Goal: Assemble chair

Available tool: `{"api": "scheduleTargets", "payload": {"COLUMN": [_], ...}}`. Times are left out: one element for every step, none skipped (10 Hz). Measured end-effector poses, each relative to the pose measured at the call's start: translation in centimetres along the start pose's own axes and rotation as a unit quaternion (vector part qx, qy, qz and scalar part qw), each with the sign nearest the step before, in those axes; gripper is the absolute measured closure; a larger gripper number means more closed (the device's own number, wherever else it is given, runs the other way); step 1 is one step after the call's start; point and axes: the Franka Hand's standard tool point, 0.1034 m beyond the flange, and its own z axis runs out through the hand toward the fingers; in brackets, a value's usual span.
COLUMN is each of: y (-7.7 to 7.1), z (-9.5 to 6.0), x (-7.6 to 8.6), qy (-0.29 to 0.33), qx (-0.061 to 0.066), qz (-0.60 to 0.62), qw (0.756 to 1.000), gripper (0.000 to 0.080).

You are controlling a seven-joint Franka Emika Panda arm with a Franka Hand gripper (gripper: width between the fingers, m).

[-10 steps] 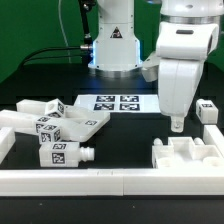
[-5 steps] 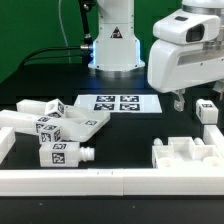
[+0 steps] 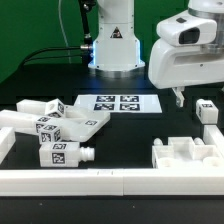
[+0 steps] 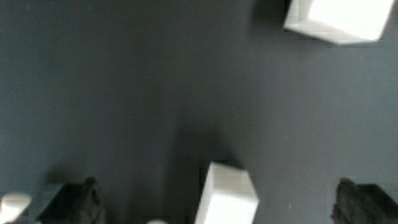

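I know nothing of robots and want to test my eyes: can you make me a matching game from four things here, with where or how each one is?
Things:
1. gripper
2. marker board
3. heap of parts
4. boxy part

Places or states:
A. lies flat, mid-table
B. on the exterior view's left
C. raised, jaws open
D. at the front, on the exterior view's right

Pairs: 1-C, 2-A, 3-B, 4-D.

Loose chair parts (image 3: 62, 128) — arm (image 3: 185, 58) overhead
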Motion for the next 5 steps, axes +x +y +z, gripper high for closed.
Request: {"api": "scheduleTargets", "payload": {"y": [0.1,0.2,0.3,0.2,-0.7], "z": [-0.1,-0.1,0.0,0.2,0.8], "x": [-0.5,-0.5,-1.2,-0.8,-1.2], "qy": [-0.043,-0.071,-0.129,-0.156,-0.183], "qx": [-0.001,-0.001,-0.004,-0.004,0.005], "qz": [0.009,0.008,0.009,0.009,0.031], "qw": [0.999,0.997,0.992,0.988,0.983], "gripper": [0.0150,0.0150,0.0150,0.0150,0.0150]}}
